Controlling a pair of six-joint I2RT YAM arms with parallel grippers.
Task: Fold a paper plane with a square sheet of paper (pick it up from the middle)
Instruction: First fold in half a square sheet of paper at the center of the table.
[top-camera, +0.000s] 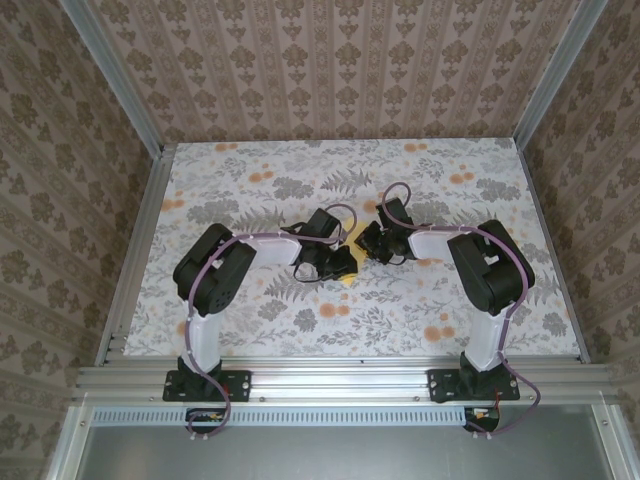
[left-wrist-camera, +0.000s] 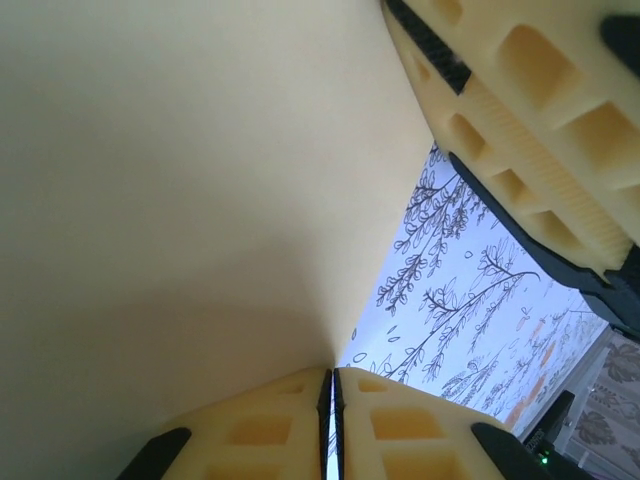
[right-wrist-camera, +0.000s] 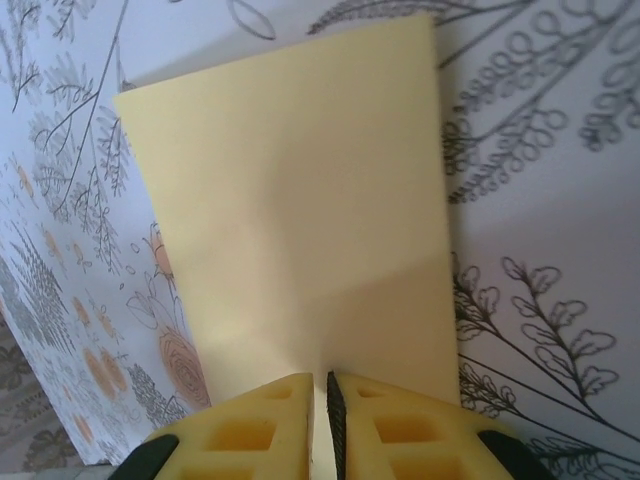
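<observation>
- Floral desk (top-camera: 250, 330): broad bare margins on all sides of the centre.
- Left claw (left-wrist-camera: 332, 392) closing on the square sheet of paper (right-wrist-camera: 300, 200), at its edge.
- Right claw (right-wrist-camera: 320, 388) slightly open over the paper.

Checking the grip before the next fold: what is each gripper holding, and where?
Neither yet pinches the yellow sheet of paper: the right gripper is over it, the left gripper at its edge.

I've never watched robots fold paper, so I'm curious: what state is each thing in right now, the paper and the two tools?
paper: lying on the table with both tools at it, slightly bent, not yet plane-shaped.
left tool: closing on the paper.
right tool: slightly open over the paper.
</observation>
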